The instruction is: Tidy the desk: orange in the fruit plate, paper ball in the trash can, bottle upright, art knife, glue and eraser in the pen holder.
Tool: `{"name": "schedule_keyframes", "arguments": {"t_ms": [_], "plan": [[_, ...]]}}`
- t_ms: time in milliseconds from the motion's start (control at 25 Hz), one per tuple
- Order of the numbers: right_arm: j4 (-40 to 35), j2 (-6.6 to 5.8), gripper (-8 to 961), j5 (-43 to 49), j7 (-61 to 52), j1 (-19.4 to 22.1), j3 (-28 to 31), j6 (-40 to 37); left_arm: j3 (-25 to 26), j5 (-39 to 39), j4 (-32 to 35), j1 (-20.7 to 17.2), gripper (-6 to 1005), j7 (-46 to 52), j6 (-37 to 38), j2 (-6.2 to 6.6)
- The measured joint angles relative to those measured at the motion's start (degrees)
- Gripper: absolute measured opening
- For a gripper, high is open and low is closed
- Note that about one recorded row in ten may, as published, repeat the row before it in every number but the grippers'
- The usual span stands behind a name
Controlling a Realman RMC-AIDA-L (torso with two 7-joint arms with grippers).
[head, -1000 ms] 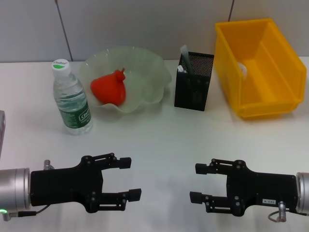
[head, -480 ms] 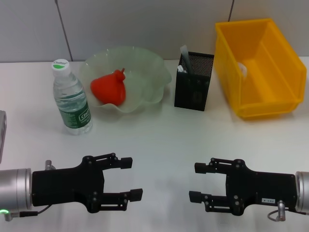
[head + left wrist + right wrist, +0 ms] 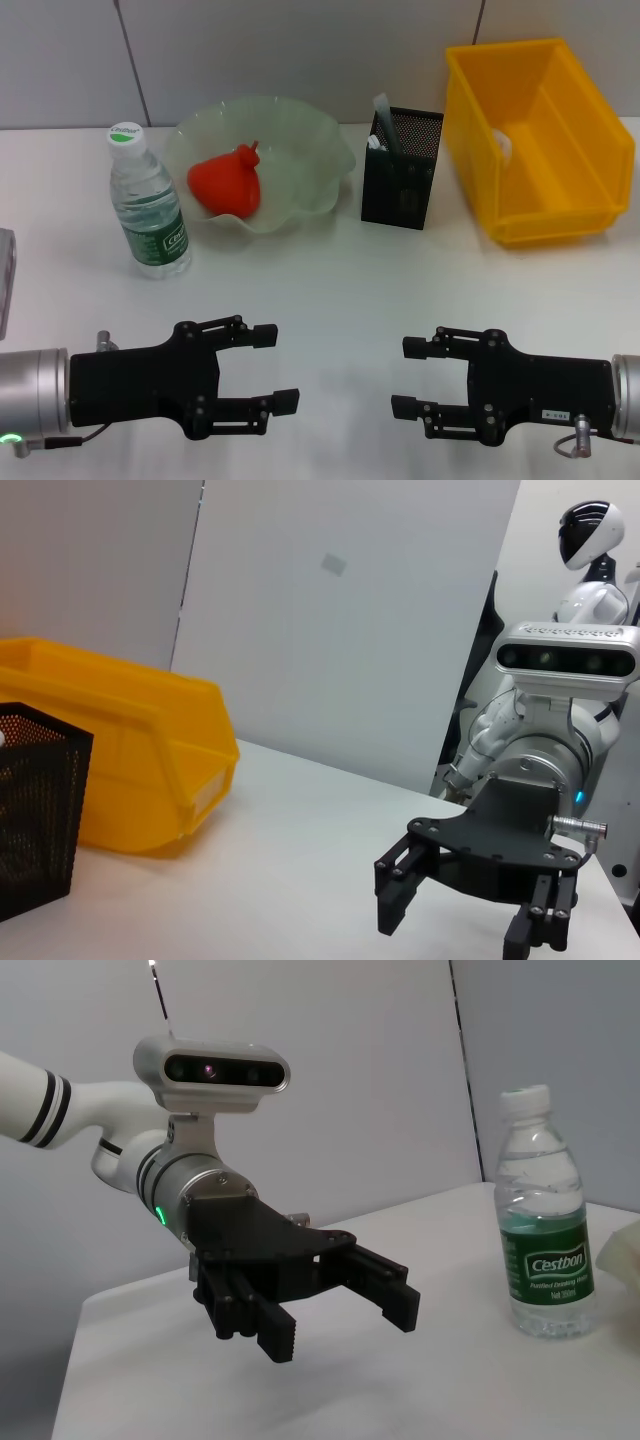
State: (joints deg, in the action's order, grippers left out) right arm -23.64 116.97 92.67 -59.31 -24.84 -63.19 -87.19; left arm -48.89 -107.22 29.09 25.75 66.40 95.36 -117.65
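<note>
- My flat white table carries everything.
- A clear plastic bottle stands upright at my left.
- Along the back stand a wavy pale green fruit plate, a black mesh pen holder and a yellow rectangular trash can.

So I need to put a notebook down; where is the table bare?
Bare: the strip between the back row and the left gripper and right gripper. Crowded: bottle, fruit plate, pen holder, trash can along the back.
</note>
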Motion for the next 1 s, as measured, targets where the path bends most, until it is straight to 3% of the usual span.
{"name": "schedule_keyframes", "arguments": {"t_ms": [1000], "plan": [[0.0, 0.25, 710, 0.1, 0.0, -0.2, -0.1, 0.1, 0.0, 0.0, 0.0, 0.0, 827, -0.1, 0.0, -0.12]]}}
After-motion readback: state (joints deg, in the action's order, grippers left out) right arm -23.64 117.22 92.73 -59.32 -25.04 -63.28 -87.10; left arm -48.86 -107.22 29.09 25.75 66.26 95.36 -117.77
